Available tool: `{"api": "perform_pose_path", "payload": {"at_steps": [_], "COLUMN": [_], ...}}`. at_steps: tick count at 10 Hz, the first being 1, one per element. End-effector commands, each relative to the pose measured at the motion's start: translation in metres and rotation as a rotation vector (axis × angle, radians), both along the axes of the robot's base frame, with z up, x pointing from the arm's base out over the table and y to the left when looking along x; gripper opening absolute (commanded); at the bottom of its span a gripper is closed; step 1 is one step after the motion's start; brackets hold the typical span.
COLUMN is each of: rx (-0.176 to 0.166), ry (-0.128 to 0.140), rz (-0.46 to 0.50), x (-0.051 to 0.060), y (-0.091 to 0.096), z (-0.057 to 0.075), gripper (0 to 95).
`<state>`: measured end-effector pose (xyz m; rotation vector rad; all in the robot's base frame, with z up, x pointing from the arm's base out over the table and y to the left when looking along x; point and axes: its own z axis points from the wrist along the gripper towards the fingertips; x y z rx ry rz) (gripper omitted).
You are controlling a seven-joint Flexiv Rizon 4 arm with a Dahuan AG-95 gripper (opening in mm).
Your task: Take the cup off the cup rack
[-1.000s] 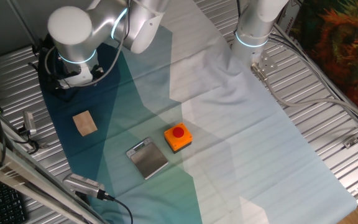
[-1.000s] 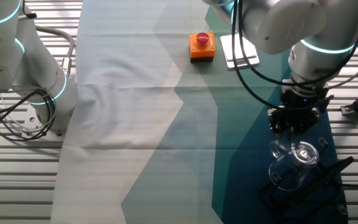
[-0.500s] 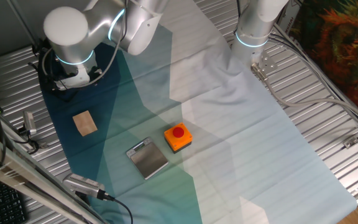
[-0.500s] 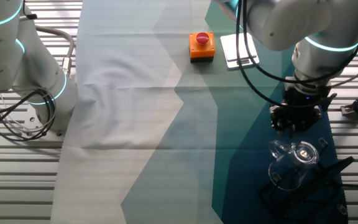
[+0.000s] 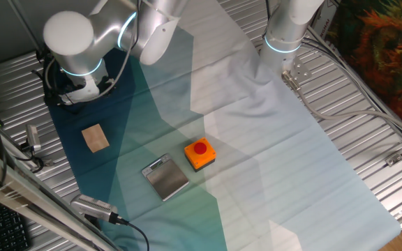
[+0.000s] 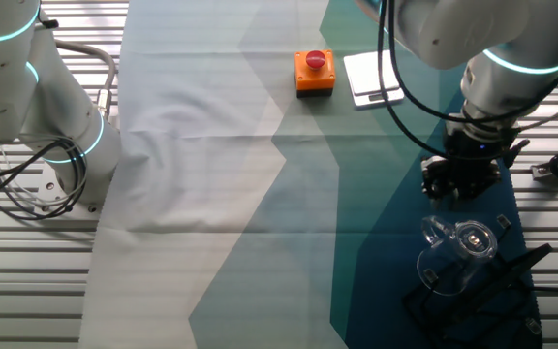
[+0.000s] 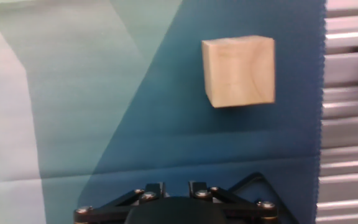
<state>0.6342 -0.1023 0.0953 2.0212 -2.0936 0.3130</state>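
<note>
1. Just below the gripper in the other fixed view sits the cup — clear glass, hung tilted on the cup rack, apart from the fingers.
2. Gripper state: empty; cannot tell how far open or closed. Its fingertips are dark against dark cloth in that view, but the hand view shows both fingertips at its bottom edge.
3. Key relation: the cup lies toward the rack side of the gripper, near but not touching; its base faces roughly up toward the camera, and the handle looks to sit on its left side.
4. Hand view looks down on the wooden block and blue cloth — the cup is not in it, so the gripper is not yet lined up over the glass.
5. Judgement: the next move needs a short shift toward the rack, then a descent onto the handle.
</note>
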Motion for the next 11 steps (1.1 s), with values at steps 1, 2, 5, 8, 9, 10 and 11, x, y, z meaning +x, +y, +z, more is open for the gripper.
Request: {"api": "perform_pose_path", "payload": {"at_steps": [1,2,5,8,9,10,11], "rx": [-0.033,-0.039,-0.068,-0.094,-0.095,-0.1,-0.105], "ry": [-0.001,0.0,0.007,0.014,0.016,0.017,0.016], "rz": [0.042,0.075,0.118,0.131,0.139,0.146,0.161], "x": [-0.006,-0.01,-0.018,-0.026,-0.027,-0.028,-0.027], "y": [0.002,0.001,-0.001,-0.002,-0.002,-0.002,-0.002], "z": [-0.006,-0.008,-0.012,-0.016,-0.017,-0.017,-0.017], "gripper": [19.0,19.0,19.0,19.0,19.0,19.0,19.0]}}
